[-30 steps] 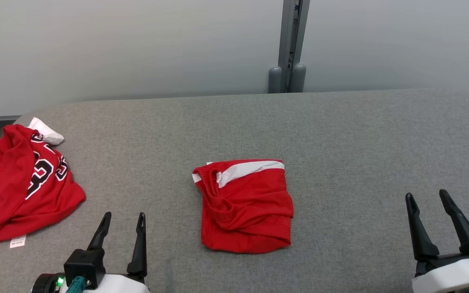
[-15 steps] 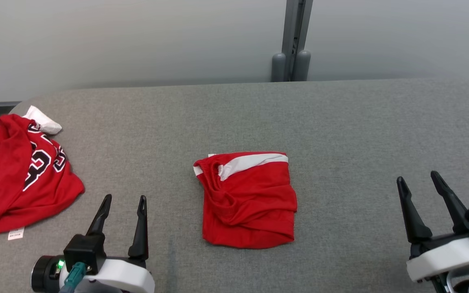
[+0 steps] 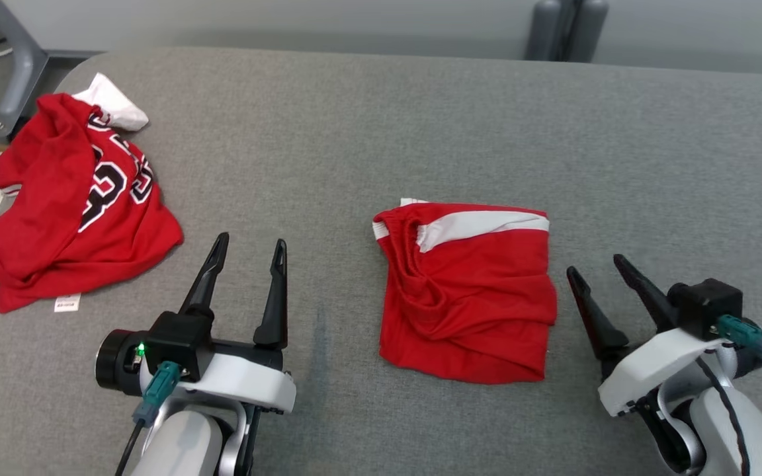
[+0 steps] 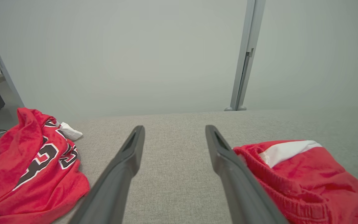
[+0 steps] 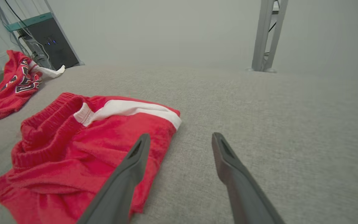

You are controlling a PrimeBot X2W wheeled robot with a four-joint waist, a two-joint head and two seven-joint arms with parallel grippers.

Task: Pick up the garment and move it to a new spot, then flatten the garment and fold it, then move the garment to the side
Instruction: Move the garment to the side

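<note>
As our left gripper (image 3: 251, 239) and right gripper (image 3: 593, 263) stand near us with jaws spread and empty, we judge the folded red shorts (image 3: 467, 291), lying between them on the grey table (image 3: 354, 132), to be light, soft and floppy, best pinched at the layered side edges. Their lower layers are hidden from us, and farther left the crumpled red jersey (image 3: 77, 198) hides part of its number.

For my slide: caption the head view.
Folded red shorts between left gripper and right gripper, both open; crumpled red jersey at left.

black white-edged numeral 3 on crumpled red jersey (image 3: 83, 205), second digit partly folded away, white tag (image 3: 67, 303) illegible
</note>
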